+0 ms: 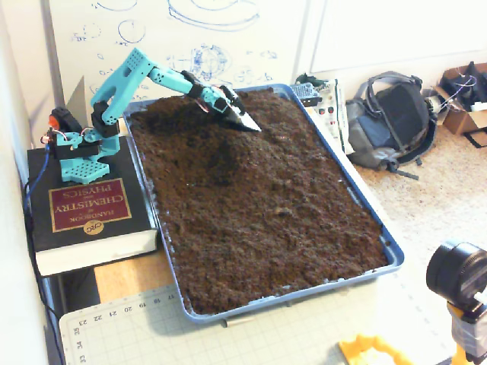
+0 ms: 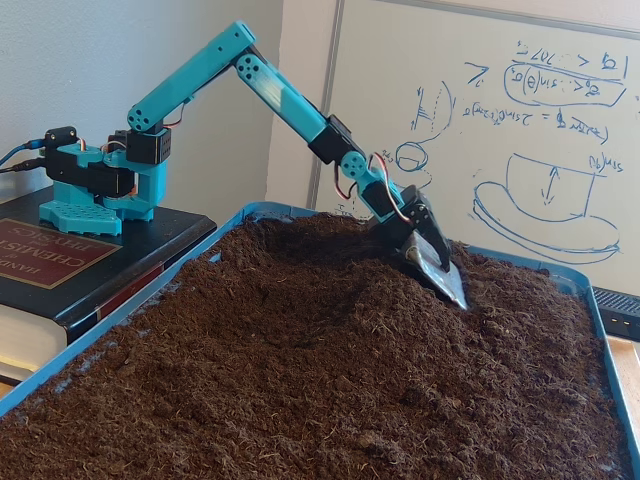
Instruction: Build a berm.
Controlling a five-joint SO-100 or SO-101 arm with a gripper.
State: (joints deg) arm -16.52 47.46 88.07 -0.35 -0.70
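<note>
End effector: the end effector (image 1: 243, 122) (image 2: 445, 280) carries a pale, pointed scoop-like blade whose tip touches the soil at the far end of the tray; whether its fingers stand wide or narrow cannot be told.
Blade: tilted downward, its tip pressed into the slope of the mound's right side in both fixed views.
Arm: the teal arm (image 1: 144, 70) (image 2: 270, 88) reaches from its base out over the tray's far left corner, elbow raised, wrist bent down.
Berm: the berm (image 1: 190, 122) (image 2: 330, 255) is a raised hump of dark-brown crumbly soil at the far end of the tray, just beside the end effector, higher than the soil around it.
Soil bed: the soil bed (image 1: 274, 220) (image 2: 300, 400) is lumpy, flatter, and fills the rest of the tray.
Tray: the blue tray (image 1: 392, 255) (image 2: 90, 340) holds all the soil.
Base: the arm's base (image 1: 80, 156) (image 2: 95, 190) stands on a thick black book (image 1: 84, 228) (image 2: 60, 290) beside the tray's left edge.
Counter: the counter (image 1: 125, 277) carries book and tray; a pale cutting mat (image 1: 114, 331) lies at the near edge.
Background: a whiteboard (image 1: 198, 30) (image 2: 500, 130) with blue sketches stands behind the tray.
</note>
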